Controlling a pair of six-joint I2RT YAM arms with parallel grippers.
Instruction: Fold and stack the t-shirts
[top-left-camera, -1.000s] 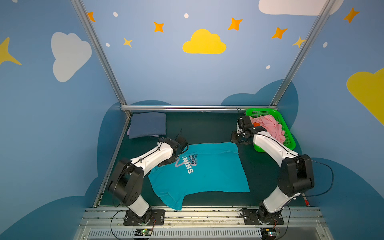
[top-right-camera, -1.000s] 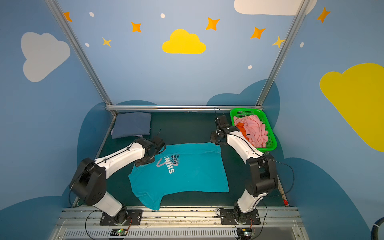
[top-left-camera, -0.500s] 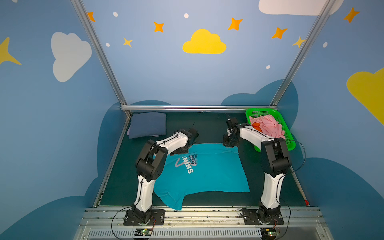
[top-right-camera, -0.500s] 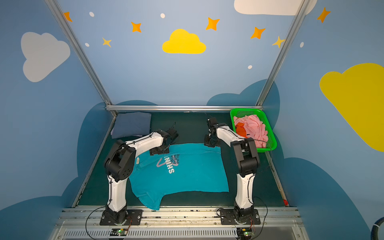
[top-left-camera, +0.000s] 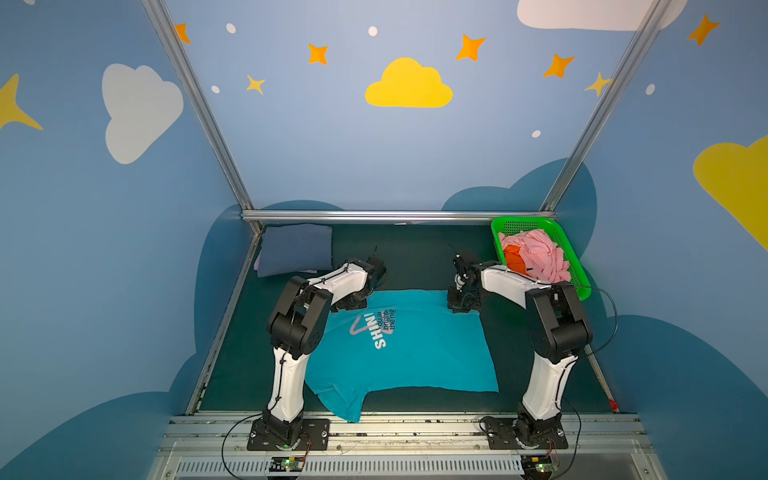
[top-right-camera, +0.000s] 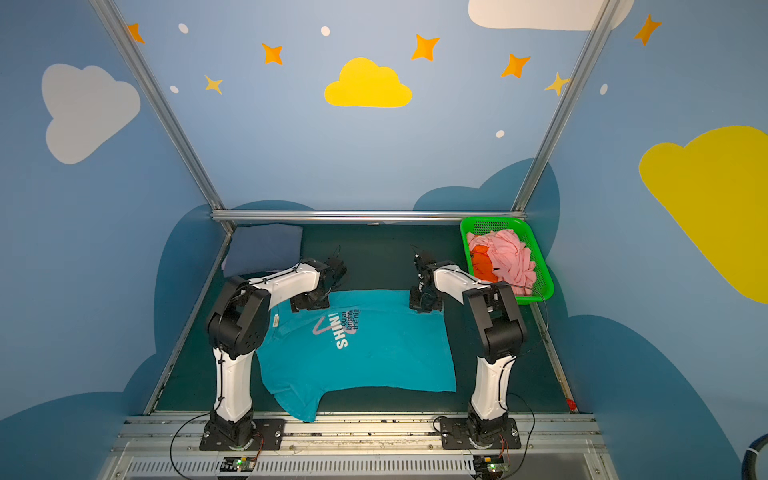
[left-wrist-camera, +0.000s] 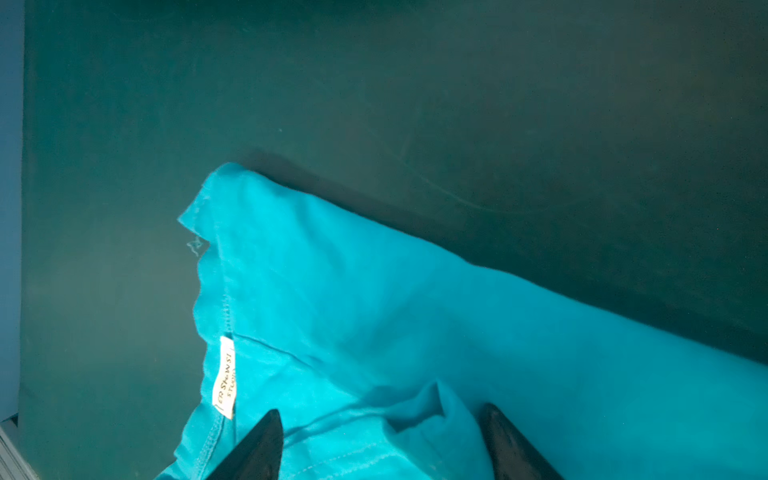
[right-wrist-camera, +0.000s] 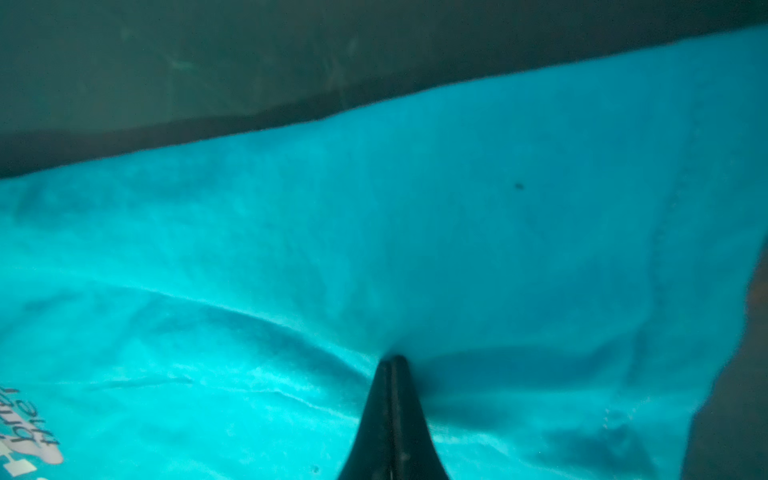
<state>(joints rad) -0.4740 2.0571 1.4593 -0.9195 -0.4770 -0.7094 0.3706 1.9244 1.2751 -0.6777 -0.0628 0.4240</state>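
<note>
A teal t-shirt (top-left-camera: 415, 353) (top-right-camera: 386, 353) with white "SHINE" print lies spread flat mid-table. My left gripper (top-left-camera: 352, 302) (top-right-camera: 309, 303) hovers at its far left corner, open; in the left wrist view its fingertips (left-wrist-camera: 380, 411) straddle a raised tuck of teal cloth (left-wrist-camera: 415, 311) without closing on it. My right gripper (top-left-camera: 461, 305) (top-right-camera: 424, 307) (right-wrist-camera: 390, 359) is shut at the far right corner, and creases in the teal fabric (right-wrist-camera: 374, 228) run into its tips. A folded slate-blue t-shirt (top-left-camera: 297, 249) (top-right-camera: 264, 249) sits at the back left.
A green basket (top-left-camera: 523, 220) (top-right-camera: 494, 220) at the back right holds a crumpled pink t-shirt (top-left-camera: 536, 253) (top-right-camera: 505, 253) and an orange one (top-left-camera: 514, 258) (top-right-camera: 482, 262). A metal rail runs along the back edge, and the arm bases stand at the front edge.
The left jaws have opened wider. The right gripper came from beside the basket to the shirt's far right corner. Both arms' elbows moved forward.
</note>
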